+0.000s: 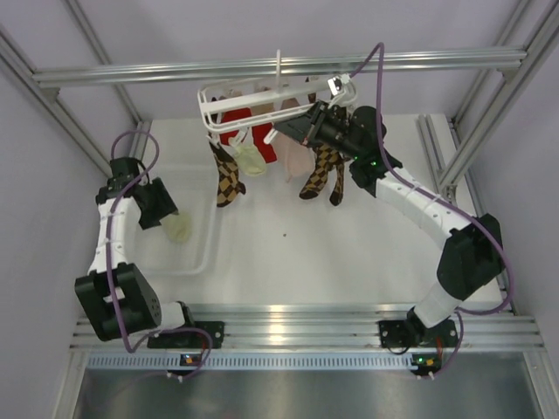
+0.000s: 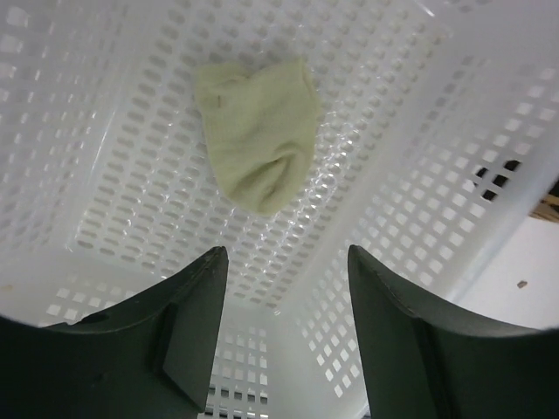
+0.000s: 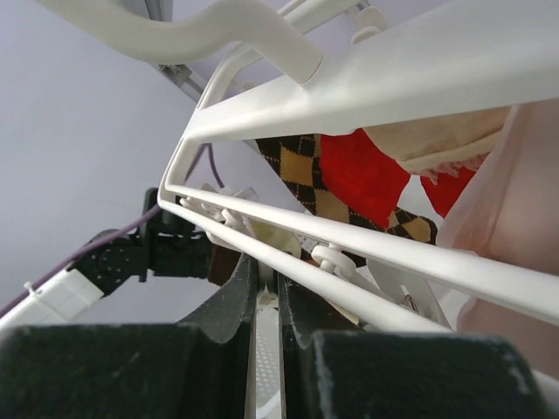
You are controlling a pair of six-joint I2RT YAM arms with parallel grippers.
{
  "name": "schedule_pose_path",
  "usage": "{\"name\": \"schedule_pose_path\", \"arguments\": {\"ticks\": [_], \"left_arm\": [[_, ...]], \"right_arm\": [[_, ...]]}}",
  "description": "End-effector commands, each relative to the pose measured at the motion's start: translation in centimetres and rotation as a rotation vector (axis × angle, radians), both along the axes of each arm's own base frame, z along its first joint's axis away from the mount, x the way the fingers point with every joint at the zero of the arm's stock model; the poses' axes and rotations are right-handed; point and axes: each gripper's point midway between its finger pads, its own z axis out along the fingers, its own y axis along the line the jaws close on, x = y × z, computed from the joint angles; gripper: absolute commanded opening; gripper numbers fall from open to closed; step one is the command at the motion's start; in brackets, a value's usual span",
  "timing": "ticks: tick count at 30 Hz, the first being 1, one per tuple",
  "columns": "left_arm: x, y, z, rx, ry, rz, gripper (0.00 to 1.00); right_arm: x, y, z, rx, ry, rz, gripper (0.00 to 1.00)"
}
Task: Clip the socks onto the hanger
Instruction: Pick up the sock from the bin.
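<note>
One pale cream-yellow sock point(image 2: 258, 140) lies crumpled on the floor of the white perforated basket point(image 2: 419, 227). My left gripper point(image 2: 284, 253) hangs open and empty just above it; in the top view it point(image 1: 164, 209) is over the basket's left side, beside the sock point(image 1: 177, 229). A second pale sock point(image 1: 251, 159) hangs clipped on the white hanger point(image 1: 229, 94), which hangs from the top bar. My right gripper point(image 1: 295, 129) is up at the hanger's underside. Its jaws point(image 3: 268, 272) are shut on a white clip under the hanger's front rail point(image 3: 367, 253).
Brown-and-tan argyle socks point(image 1: 228, 179) point(image 1: 321, 175), red socks point(image 1: 249, 122) and a pale pink sock point(image 1: 295, 157) hang from the hanger. The aluminium frame bar point(image 1: 279, 65) runs across the back, with posts at both sides. The basket rim point(image 1: 208, 249) is left of centre.
</note>
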Motion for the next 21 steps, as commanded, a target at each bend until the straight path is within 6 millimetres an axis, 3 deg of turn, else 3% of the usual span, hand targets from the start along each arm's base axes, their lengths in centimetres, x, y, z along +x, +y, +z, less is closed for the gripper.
{"name": "schedule_pose_path", "arguments": {"ticks": [1, 4, 5, 6, 11, 14, 21], "left_arm": [[1.8, 0.9, -1.7, -0.002, -0.02, 0.065, 0.63], [3.4, 1.8, -3.9, 0.009, 0.018, 0.08, 0.63], [3.8, 1.8, -5.4, -0.004, 0.065, 0.073, 0.62], [4.4, 2.1, -5.6, 0.002, 0.071, 0.071, 0.61], [4.7, 1.8, -8.9, 0.029, 0.19, -0.009, 0.56], [4.0, 1.4, -9.8, 0.036, 0.246, -0.037, 0.55], [2.3, 2.1, -9.5, 0.08, 0.299, -0.036, 0.55]], "right_arm": [[1.1, -0.4, 1.6, 0.013, -0.044, -0.029, 0.0], [1.3, -0.4, 1.4, 0.015, -0.037, -0.033, 0.0], [1.4, -0.3, 1.2, 0.014, -0.034, -0.034, 0.0], [1.5, -0.3, 1.2, 0.012, -0.034, -0.036, 0.0], [1.9, -0.2, 1.3, 0.003, -0.041, -0.044, 0.0], [2.1, -0.2, 1.2, -0.003, -0.044, -0.053, 0.0], [2.5, -0.2, 1.0, -0.013, -0.046, -0.058, 0.0]]}}
